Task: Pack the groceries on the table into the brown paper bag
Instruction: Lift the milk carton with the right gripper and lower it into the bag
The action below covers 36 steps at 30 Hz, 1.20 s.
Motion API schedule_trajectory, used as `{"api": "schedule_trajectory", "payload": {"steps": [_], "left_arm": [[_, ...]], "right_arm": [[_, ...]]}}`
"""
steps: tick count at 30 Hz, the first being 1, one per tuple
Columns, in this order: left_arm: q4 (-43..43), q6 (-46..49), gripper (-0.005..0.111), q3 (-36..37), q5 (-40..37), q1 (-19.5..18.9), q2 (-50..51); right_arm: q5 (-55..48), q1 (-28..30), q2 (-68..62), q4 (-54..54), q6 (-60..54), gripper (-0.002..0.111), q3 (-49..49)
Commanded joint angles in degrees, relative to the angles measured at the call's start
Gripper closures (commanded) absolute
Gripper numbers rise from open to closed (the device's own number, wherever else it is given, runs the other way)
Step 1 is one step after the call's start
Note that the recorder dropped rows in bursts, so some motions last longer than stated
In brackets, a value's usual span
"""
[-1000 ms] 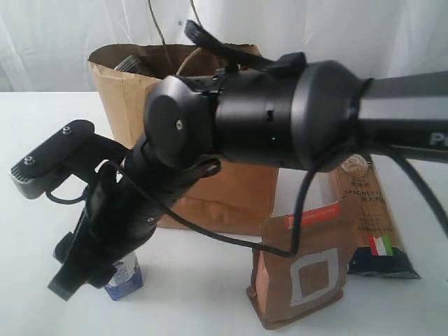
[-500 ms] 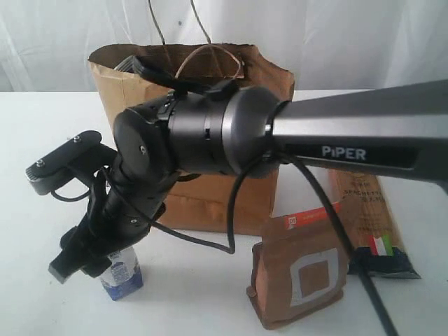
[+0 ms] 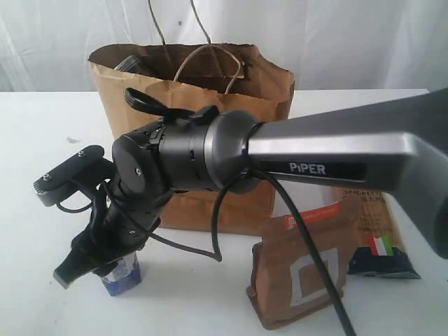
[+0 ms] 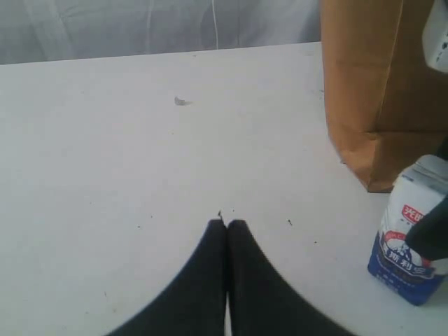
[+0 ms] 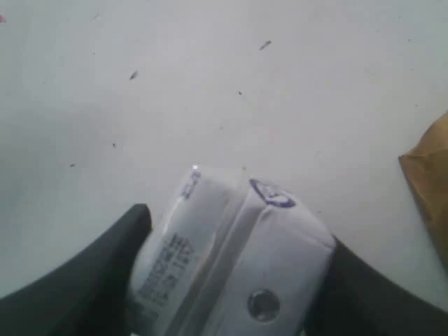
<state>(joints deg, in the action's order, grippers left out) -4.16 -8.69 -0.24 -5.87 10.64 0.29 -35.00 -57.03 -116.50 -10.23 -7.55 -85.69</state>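
Note:
The small blue-white carton (image 3: 120,271) stands upright on the white table (image 3: 35,133), in front of the brown paper bag (image 3: 269,91). My right gripper (image 3: 98,269) has come down over the carton (image 5: 231,252). Its two fingers press against the carton's opposite sides, so the right gripper (image 5: 234,231) is shut on it. The carton's base still rests on the table. My left gripper (image 4: 227,222) hovers shut and empty over bare table, with the carton (image 4: 409,252) and the bag (image 4: 371,91) off to one side. A brown pouch (image 3: 301,280) stands and a spaghetti packet (image 3: 374,231) lies flat beside the bag.
The right arm (image 3: 315,157) reaches across the front of the bag and hides much of it. The bag's cord handles (image 3: 210,59) stand up above its open mouth, with a grey rim (image 3: 129,64) showing inside. A small dark speck (image 4: 182,101) lies on the table.
The right arm has swung lower and farther left, bringing its gripper down around the carton. Its fingers have closed in onto the carton's sides. The left gripper has stayed shut.

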Motion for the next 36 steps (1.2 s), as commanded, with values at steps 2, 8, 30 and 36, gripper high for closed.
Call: {"api": "schedule_trajectory", "payload": {"steps": [2,8,30,36], "left_arm": [[0.20,0.15,0.107,0.24,0.27,-0.18,-0.29],[0.20,0.15,0.107,0.24,0.27,-0.18,-0.29],[0.20,0.15,0.107,0.24,0.27,-0.18,-0.29],[0.20,0.15,0.107,0.24,0.27,-0.18,-0.29]], "right_arm": [[-0.39,-0.61,3.46,0.14,-2.29,0.108,-0.49],[-5.29,-2.33,12.89,1.52,-4.24,0.108,-0.49],[-11.58,20.38,38.79,16.62,7.55,0.108,-0.49],[-10.84,21.71,33.43,16.62,6.10,0.108,-0.49]]}}
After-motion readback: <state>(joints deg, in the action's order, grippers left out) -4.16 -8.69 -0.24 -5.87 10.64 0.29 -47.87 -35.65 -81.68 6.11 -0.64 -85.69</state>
